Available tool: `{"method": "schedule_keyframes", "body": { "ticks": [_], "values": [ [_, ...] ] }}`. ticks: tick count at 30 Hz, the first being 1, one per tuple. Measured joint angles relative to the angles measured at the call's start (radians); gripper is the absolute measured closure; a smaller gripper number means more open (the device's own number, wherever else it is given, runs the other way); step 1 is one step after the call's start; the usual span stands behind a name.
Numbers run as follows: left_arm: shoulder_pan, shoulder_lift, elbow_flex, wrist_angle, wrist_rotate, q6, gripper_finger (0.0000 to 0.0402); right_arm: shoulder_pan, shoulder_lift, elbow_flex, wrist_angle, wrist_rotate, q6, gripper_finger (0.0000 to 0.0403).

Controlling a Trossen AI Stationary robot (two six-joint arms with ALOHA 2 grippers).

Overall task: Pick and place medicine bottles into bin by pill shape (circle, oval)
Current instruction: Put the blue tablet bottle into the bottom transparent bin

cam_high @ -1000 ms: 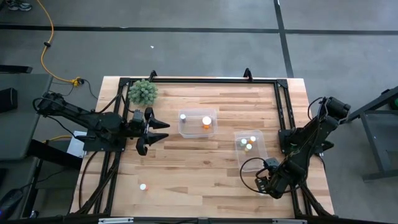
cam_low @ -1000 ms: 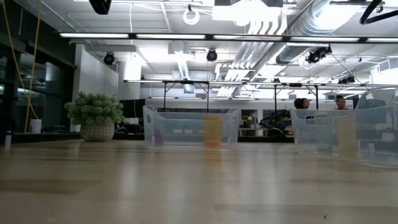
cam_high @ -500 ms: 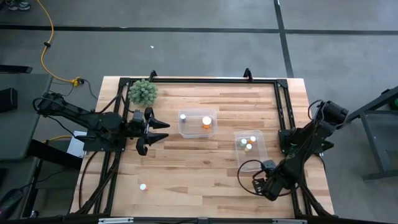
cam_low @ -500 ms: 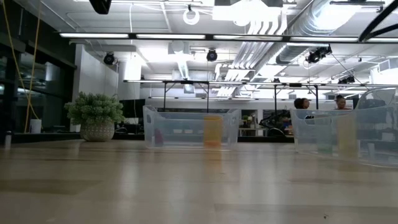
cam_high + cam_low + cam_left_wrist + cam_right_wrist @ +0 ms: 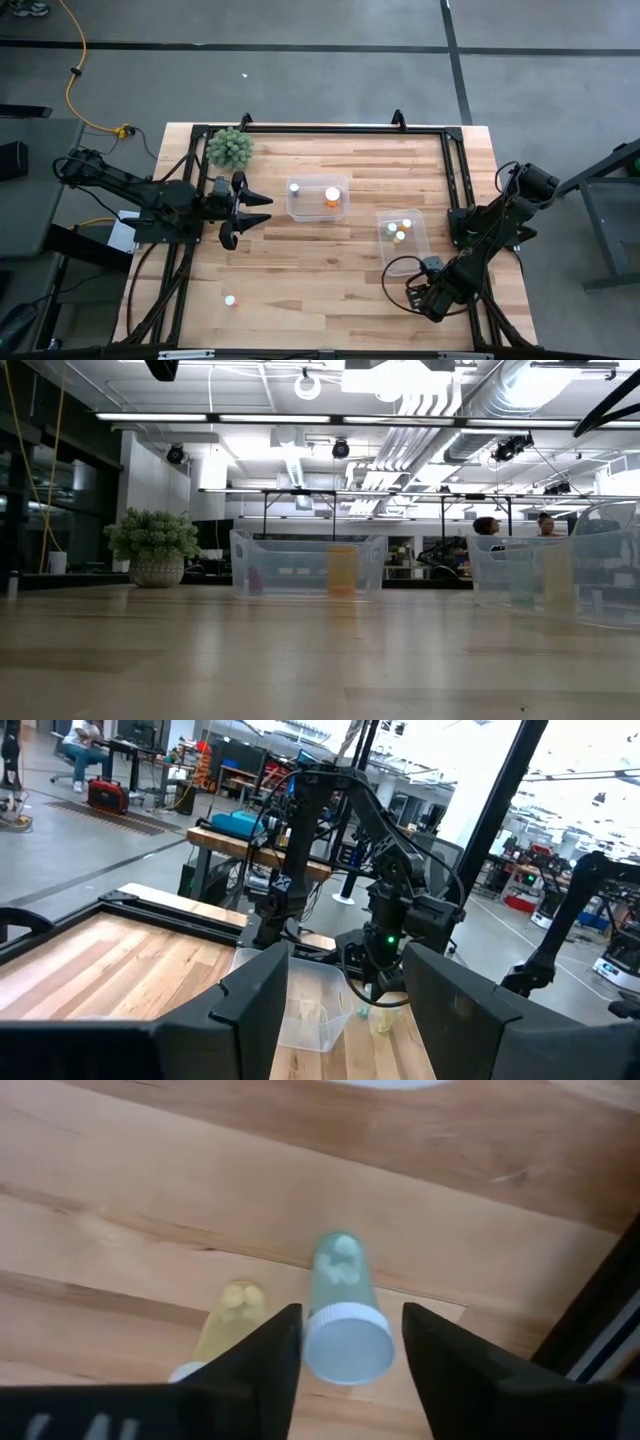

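The right tool (image 5: 342, 1345) hangs low over the tabletop (image 5: 330, 260) near its front right corner, its two dark fingers (image 5: 262, 1355) standing on either side of the white cap of a green bottle (image 5: 343, 1320) that stands on the wood; whether they already press the cap I cannot tell. A yellow bottle (image 5: 225, 1320) stands just beside the green one, outside the fingers. Farther back two clear tubs (image 5: 318, 198) hold more bottles, one small bottle (image 5: 229, 299) sits alone front left, and the left tool (image 5: 262, 207) waits spread apart, holding nothing, beside the plant (image 5: 230, 148).
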Motion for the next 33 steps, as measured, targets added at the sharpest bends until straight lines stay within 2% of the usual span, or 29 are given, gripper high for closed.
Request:
{"method": "schedule_keyframes", "body": {
  "ticks": [9,14,20,24,29,33],
  "values": [
    [0.0,0.0,0.0,0.001,0.0,0.004,0.0214,0.001,-0.015,0.003,0.018,-0.002,-0.031,0.0291],
    [0.0,0.0,0.0,0.001,0.0,0.008,0.0214,0.003,-0.084,0.062,-0.044,0.008,-0.151,0.0302],
    [0.0,0.0,0.0,0.001,0.0,0.008,0.0214,-0.014,-0.176,0.219,-0.085,0.178,-0.403,0.0294],
    [0.0,0.0,0.0,0.001,0.0,0.008,0.0214,-0.084,-0.178,0.337,-0.14,0.252,-0.57,0.0294],
    [0.0,0.0,0.0,0.001,0.0,0.008,0.0214,-0.211,-0.155,0.436,-0.391,0.27,-0.697,0.0293],
    [0.0,0.0,0.0,0.001,-0.004,0.03,0.0214,-0.32,-0.148,0.421,-0.538,0.206,-0.763,0.0293]
  ]
}}
